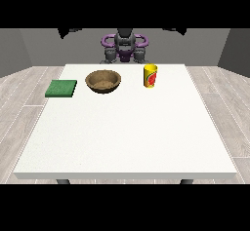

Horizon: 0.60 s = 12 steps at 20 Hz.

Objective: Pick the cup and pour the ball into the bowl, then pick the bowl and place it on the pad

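Yellow cup (150, 75) stands upright on the white table (127, 137), far side, right of centre in the front view, long axis vertical. Brown bowl (103, 81) sits well apart to its left; green pad (61, 88) lies further left, near the table edge. Ball not visible, presumably inside the cup. Robot (124, 47) is behind the far edge, arms tucked in; no hand shows over the table, so hand state can't be told, nothing held. Cup lies toward the view's right of the torso, so the hand at the view's right looks nearer for the first pick.
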### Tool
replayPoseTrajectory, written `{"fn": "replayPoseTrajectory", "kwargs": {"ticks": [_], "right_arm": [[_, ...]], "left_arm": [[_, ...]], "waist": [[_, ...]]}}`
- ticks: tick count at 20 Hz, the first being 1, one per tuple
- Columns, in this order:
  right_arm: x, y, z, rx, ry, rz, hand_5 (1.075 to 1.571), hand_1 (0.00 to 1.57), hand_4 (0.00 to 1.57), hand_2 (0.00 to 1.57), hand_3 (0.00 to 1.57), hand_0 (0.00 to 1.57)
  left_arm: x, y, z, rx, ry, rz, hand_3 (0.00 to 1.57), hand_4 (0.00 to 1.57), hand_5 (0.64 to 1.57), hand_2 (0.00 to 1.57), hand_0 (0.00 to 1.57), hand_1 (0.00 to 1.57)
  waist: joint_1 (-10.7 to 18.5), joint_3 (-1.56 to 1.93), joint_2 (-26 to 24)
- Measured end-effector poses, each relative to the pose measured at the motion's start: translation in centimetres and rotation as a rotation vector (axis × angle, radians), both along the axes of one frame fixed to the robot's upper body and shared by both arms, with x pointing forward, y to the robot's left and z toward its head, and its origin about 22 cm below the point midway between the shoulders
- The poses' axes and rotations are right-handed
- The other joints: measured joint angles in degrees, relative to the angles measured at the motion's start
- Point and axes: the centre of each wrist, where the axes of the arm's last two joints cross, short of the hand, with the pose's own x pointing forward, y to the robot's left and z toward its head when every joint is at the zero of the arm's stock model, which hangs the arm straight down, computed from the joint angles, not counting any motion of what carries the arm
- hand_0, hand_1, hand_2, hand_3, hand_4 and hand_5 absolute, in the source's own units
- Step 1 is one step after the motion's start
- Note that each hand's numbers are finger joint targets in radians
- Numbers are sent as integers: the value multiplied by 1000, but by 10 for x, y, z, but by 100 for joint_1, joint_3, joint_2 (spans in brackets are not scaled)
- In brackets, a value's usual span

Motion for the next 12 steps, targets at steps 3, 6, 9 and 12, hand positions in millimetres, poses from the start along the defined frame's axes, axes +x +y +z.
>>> {"fn": "replayPoseTrajectory", "kwargs": {"ticks": [3,6,9,12], "right_arm": [[5,-1,-1,2,-34,2,1570,0,0,0,0,0],[9,3,-7,15,-79,12,1570,0,0,0,0,0],[12,2,-16,16,-107,20,1571,0,0,0,0,0],[14,2,-17,9,-125,36,1571,0,0,0,0,0]], "left_arm": [[7,4,-1,5,-44,4,0,0,1528,0,0,0],[12,-2,-15,8,-93,4,0,0,1527,0,0,0],[16,-9,-31,15,-137,3,0,0,1526,0,0,0],[19,-12,-56,18,-158,21,0,0,1518,0,0,0]], "waist": [[3,1,285],[-37,1,627],[-82,-1,901],[-175,1,1064]]}}
